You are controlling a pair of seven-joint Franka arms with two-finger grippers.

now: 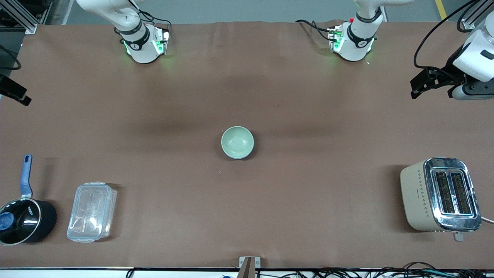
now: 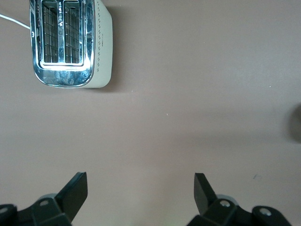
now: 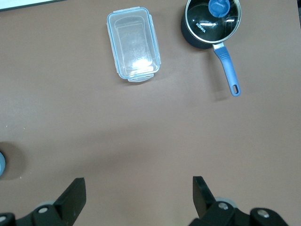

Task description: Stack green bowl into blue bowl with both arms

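The pale green bowl (image 1: 237, 141) sits upright at the middle of the table. It rests inside the blue bowl (image 1: 245, 155), of which only a thin darker blue outer edge shows below the green rim. A sliver of that blue edge also shows in the right wrist view (image 3: 1, 165). My left gripper (image 1: 417, 88) hangs open and empty over the left arm's end of the table, over bare cloth (image 2: 141, 188). My right gripper (image 1: 18, 97) hangs open and empty over the right arm's end (image 3: 139, 190). Both are well away from the bowls.
A cream and chrome toaster (image 1: 440, 195) stands near the front camera at the left arm's end. A clear lidded box (image 1: 92, 211) and a black saucepan (image 1: 23, 220) with a blue handle lie near the front camera at the right arm's end.
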